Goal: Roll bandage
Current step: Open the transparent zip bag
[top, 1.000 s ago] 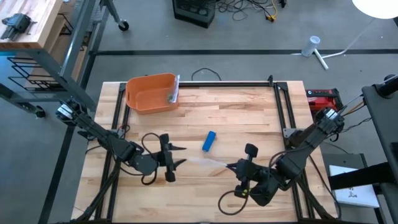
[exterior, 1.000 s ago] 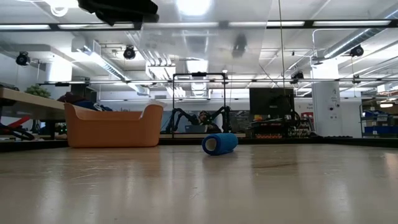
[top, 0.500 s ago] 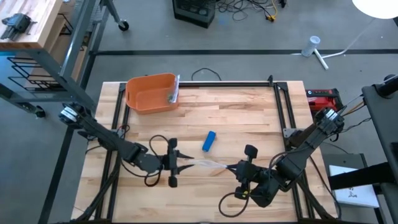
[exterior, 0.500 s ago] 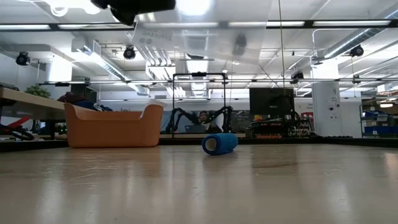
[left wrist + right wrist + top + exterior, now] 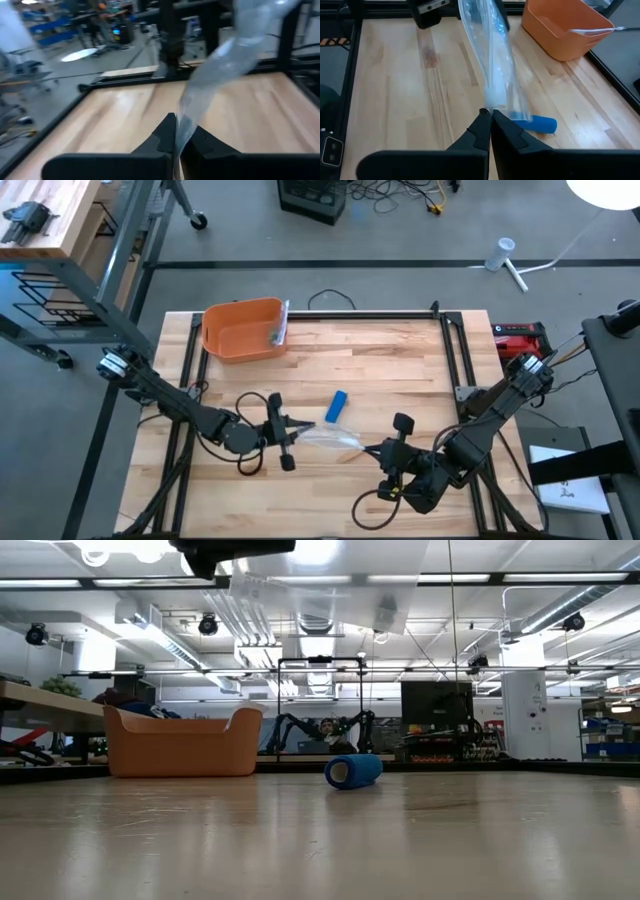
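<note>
I am looking down at the big wooden table [image 5: 380, 370]. At its far left corner sits the orange bin [image 5: 243, 330]. It has some small grey thing at its edge, and I cannot tell what that is.

Both of my arms are held well up over the near part of the table. Between them hangs a clear plastic bag [image 5: 330, 438]. It is off the wood, stretched from one arm to the other. It looks thin and floppy, and I can see right through it.

My left gripper [image 5: 291, 432] has its fingers pinched tight on one end of the clear plastic bag. In the left wrist view the plastic comes straight up out of the closed tips. My right gripper [image 5: 377, 448] has its fingers pinched tight on the other end.

The little blue bandage roll [image 5: 337, 407] lies on its side on the table, just past the bag and between the two arms. Nothing is touching it. It looks already wound up into a neat tube.

So I think the rolling part is done, or was never needed. What is left, I guess, is getting the blue bandage roll into the bag. Right now the bag looks flat and twisted, with no open mouth that I can see. I would have to open it first. The roll may also slide away when poked.
</note>
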